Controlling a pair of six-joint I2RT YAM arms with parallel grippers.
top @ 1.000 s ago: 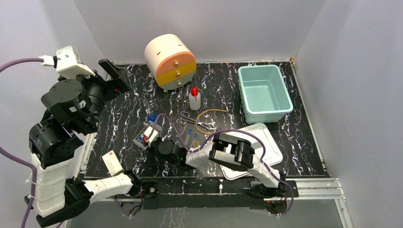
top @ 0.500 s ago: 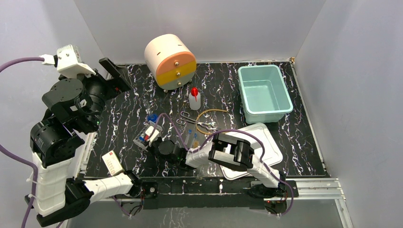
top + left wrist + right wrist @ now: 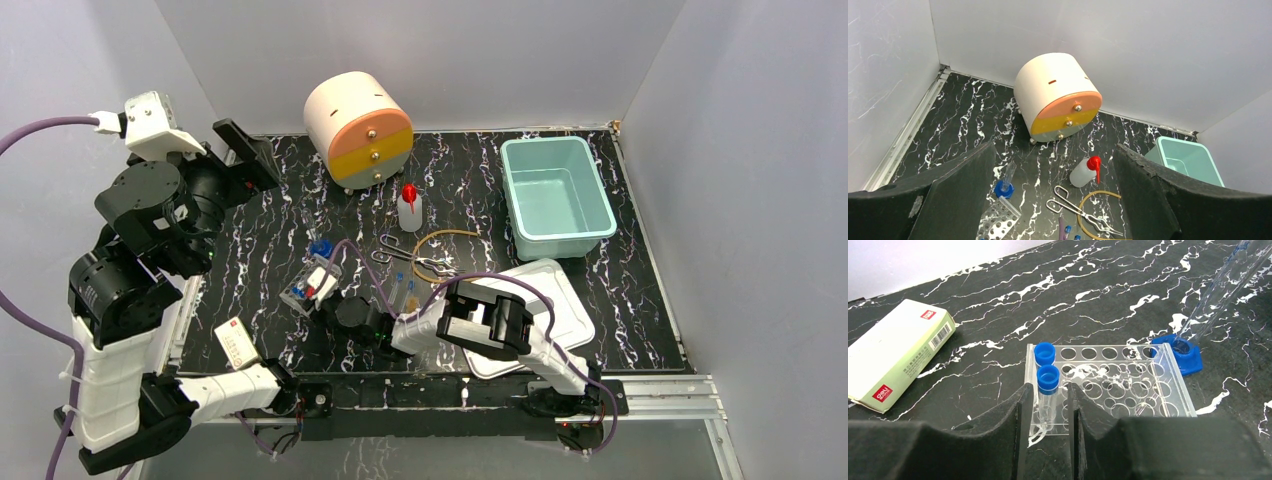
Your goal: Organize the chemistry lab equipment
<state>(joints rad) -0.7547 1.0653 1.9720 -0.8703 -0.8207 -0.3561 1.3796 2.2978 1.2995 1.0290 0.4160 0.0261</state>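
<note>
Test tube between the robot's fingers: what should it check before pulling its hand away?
1. Test tube standing in the rack: ok, upright in a front hole.
2. Right fingers clear of it: ok, thin gaps show on both sides.
3. Second capped tube behind: ok, seated, not touched.
4. Free holes in the rack: ok, many.
5. Left fingers out of the way: ok, open, raised far from the rack.
6. All tubes racked: not ok, loose tubes lie on the table.
</note>
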